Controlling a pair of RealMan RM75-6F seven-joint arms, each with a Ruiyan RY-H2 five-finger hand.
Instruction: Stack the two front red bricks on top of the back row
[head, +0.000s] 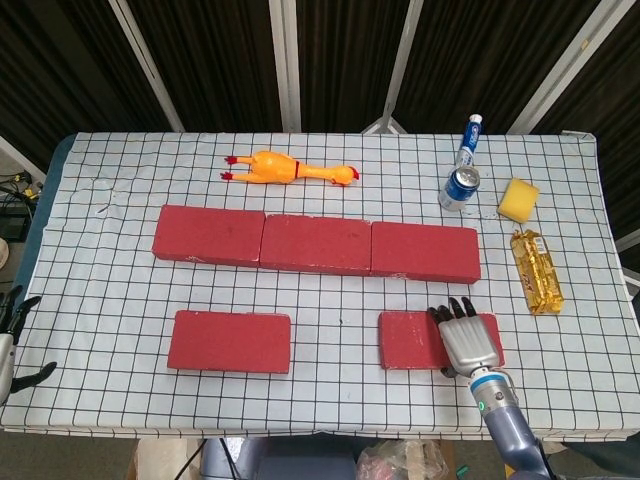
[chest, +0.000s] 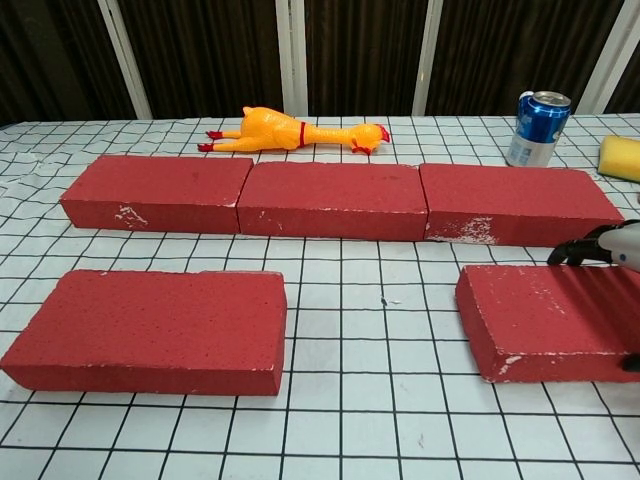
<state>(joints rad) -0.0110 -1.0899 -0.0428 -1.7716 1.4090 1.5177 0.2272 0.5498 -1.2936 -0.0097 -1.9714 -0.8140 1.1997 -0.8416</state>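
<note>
We list the right robot hand (head: 465, 338), fingers curling down around the front right red brick (head: 412, 340), long axis left-right, just before the back row (head: 316, 243); grip uncertain.

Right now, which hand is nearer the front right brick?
Right. The right hand lies over the front right brick; the left hand sits off the table's left edge, far away.

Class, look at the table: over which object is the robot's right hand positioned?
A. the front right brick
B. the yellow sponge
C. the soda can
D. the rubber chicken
A: in the head view the right hand lies over the right part of the front right brick, far from the other three things.
</note>
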